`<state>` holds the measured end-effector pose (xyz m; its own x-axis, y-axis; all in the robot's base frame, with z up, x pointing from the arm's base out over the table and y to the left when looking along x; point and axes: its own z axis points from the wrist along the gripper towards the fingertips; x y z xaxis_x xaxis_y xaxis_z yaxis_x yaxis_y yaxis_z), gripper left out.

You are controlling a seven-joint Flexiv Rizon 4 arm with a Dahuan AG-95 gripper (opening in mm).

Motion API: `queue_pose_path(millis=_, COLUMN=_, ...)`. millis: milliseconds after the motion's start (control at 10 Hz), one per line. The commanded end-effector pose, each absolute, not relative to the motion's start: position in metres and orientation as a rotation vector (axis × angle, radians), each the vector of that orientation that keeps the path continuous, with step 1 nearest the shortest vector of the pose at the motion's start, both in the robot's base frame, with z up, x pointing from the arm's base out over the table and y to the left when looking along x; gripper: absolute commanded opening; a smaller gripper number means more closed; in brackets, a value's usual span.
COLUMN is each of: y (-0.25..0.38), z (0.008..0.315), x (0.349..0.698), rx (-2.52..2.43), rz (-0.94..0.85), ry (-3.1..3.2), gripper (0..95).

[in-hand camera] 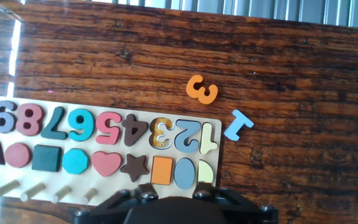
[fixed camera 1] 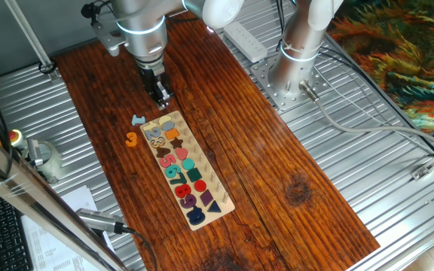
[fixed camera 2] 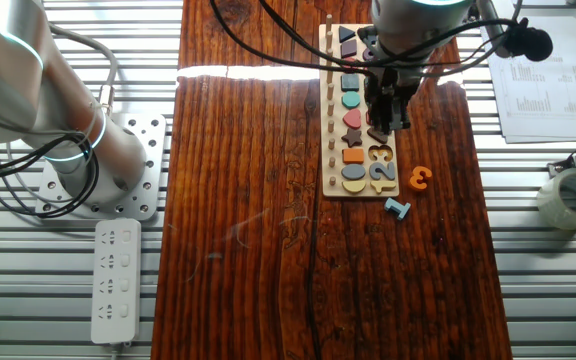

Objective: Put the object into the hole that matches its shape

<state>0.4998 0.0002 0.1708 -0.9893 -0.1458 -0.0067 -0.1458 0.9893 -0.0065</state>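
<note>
The orange 3 piece (fixed camera 1: 131, 139) lies flat on the wooden table just left of the puzzle board's far end; it also shows in the other fixed view (fixed camera 2: 419, 178) and the hand view (in-hand camera: 202, 89). The 3-shaped hole (in-hand camera: 161, 134) sits in the board's number row between the 4 and the 2, and is unfilled (fixed camera 1: 157, 141) (fixed camera 2: 379, 154). My gripper (fixed camera 1: 161, 96) hovers over the board's end (fixed camera 2: 389, 112), holds nothing and looks open. In the hand view its dark body and both fingertips show at the bottom edge.
The long puzzle board (fixed camera 1: 218, 197) lies on the dark wooden table with most numbers and shapes filled. A light blue 1 piece (in-hand camera: 237, 124) lies loose by the board's end (fixed camera 1: 137, 119). A tape roll (fixed camera 2: 573, 196) and papers lie off the table.
</note>
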Motion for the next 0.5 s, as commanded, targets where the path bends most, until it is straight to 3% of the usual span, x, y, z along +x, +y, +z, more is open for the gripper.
queue_pose_path(millis=100, y=0.0003, z=0.1708, x=0.4999, rx=-0.294, rz=-0.009, ry=3.121, gripper=0.0)
queue_pose_path(millis=500, y=0.0004, z=0.1714, x=0.4998, rx=-0.480, rz=-0.009, ry=3.098, gripper=0.0)
